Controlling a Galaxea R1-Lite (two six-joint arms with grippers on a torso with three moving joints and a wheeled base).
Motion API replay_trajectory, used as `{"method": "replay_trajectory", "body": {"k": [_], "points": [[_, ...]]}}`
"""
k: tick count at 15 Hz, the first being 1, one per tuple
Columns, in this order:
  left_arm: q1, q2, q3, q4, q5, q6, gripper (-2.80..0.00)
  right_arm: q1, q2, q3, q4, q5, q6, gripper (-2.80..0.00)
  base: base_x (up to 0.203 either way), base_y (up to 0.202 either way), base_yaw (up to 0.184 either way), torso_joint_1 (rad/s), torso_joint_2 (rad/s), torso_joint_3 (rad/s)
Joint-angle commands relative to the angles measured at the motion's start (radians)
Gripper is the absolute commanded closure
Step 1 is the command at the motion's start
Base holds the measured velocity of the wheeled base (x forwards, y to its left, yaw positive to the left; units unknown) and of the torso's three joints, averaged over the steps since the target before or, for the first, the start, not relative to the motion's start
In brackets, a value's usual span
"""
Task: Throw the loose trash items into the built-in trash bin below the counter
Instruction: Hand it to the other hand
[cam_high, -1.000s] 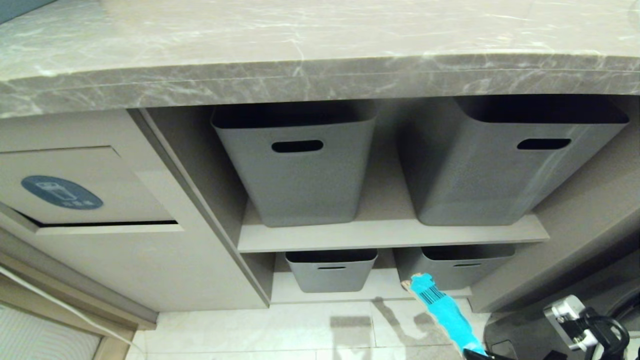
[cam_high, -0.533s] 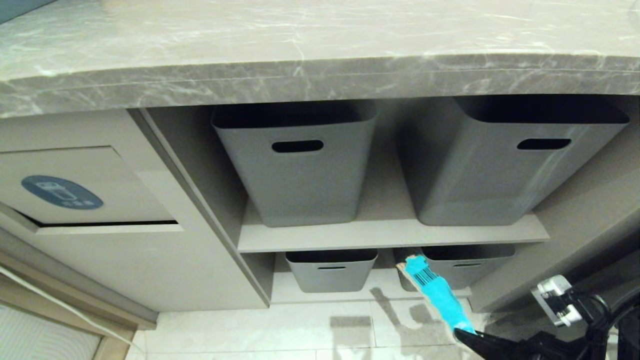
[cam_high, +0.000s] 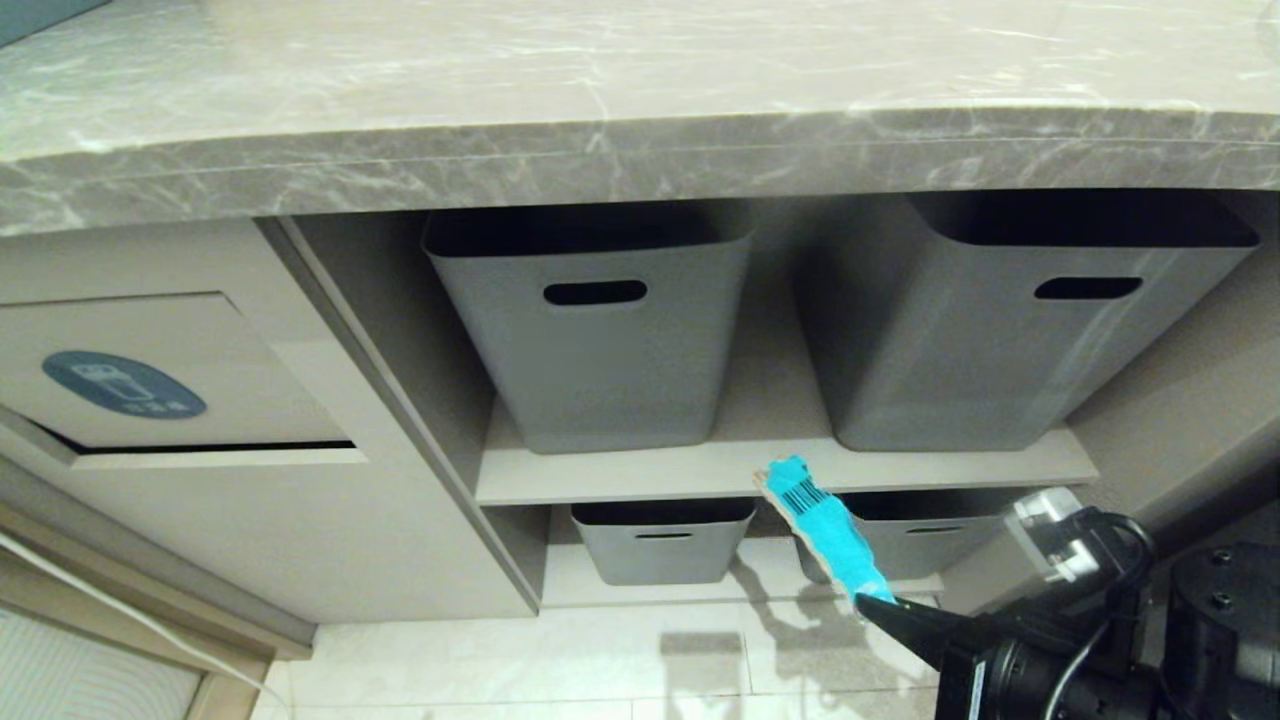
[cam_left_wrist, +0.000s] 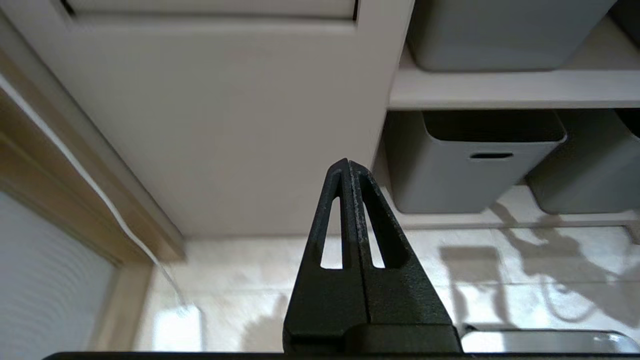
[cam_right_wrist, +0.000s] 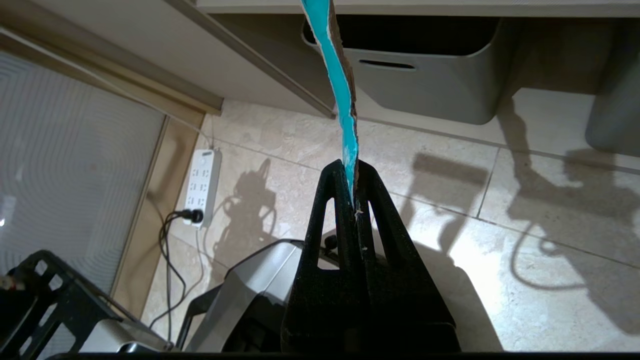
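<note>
One teal wrapper (cam_high: 822, 530) pinched in right tool (cam_high: 868, 602), jutting beyond its tips

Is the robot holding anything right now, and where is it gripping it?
Yes: the right gripper pinches the teal barcoded wrapper by its lower end. The left gripper is shut, empty.

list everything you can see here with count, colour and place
counter: 1, grey marble, across the top
trash bin flap: 1, beige with blue oval sticker, cabinet front at left
baskets: 4, grey, two on each shelf
wrapper: 1, teal with barcode, held before the lower shelf
power strip: 1, white, on the floor
right gripper: 1, black, lower right, jaws shut on the wrapper
left gripper: 1, black, low before the cabinet, jaws shut, empty
</note>
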Motion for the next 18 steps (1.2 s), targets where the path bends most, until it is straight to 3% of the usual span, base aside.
{"method": "replay_trajectory", "body": {"k": [1,3,5,6,8,9,11,13,15,16,18], "points": [[0.001,0.012,-0.049,0.004,0.001,0.030,0.00,0.005,0.015,-0.001,-0.006,0.000,0.004,0.00,0.000,0.000,0.000,0.000,0.00,0.000],[0.002,0.021,-0.141,0.020,0.012,0.036,0.00,0.015,0.008,0.010,-0.007,0.002,0.004,0.00,0.000,0.000,0.000,0.000,0.00,0.000],[-0.003,0.132,-0.249,0.023,0.001,0.017,0.00,0.023,0.023,-0.013,-0.007,0.007,0.004,0.00,0.000,0.000,0.000,0.000,0.00,0.000],[-0.017,0.206,-0.311,0.023,-0.028,-0.006,-2.80,0.038,0.035,-0.031,-0.008,0.014,0.004,0.00,0.000,0.000,0.000,0.000,0.00,0.000],[-0.060,0.351,-0.415,0.024,-0.148,-0.077,-2.80,0.057,0.039,-0.068,-0.010,0.022,0.005,0.00,0.000,0.000,0.000,0.000,0.00,0.000],[-0.079,0.413,-0.455,0.024,-0.225,-0.181,-2.80,0.067,0.035,-0.080,-0.012,0.031,0.007,0.00,0.000,0.000,0.000,0.000,0.00,0.000],[-0.104,0.489,-0.508,0.020,-0.388,-0.536,-2.80,0.087,0.027,-0.096,-0.039,0.073,0.017,0.00,0.000,0.000,0.000,0.000,0.00,0.000],[-0.117,0.552,-0.525,0.007,-0.586,-0.830,-2.80,0.087,0.028,-0.098,-0.074,0.118,0.024,0.00,0.000,0.000,0.000,0.000,0.00,0.000],[-0.137,0.636,-0.515,-0.046,-0.690,-0.995,-2.80,0.087,0.029,-0.102,-0.085,0.167,0.038,0.00,0.000,0.000,0.000,0.000,0.00,0.000],[-0.183,0.651,-0.500,-0.077,-0.706,-1.040,-2.80,0.087,0.029,-0.105,-0.084,0.203,0.059,0.00,0.000,0.000,0.000,0.000,0.00,0.000],[-0.278,0.662,-0.438,-0.125,-0.713,-1.068,-2.80,0.087,0.025,-0.107,-0.085,0.262,0.073,0.00,0.000,0.000,0.000,0.000,0.00,0.000]]}}
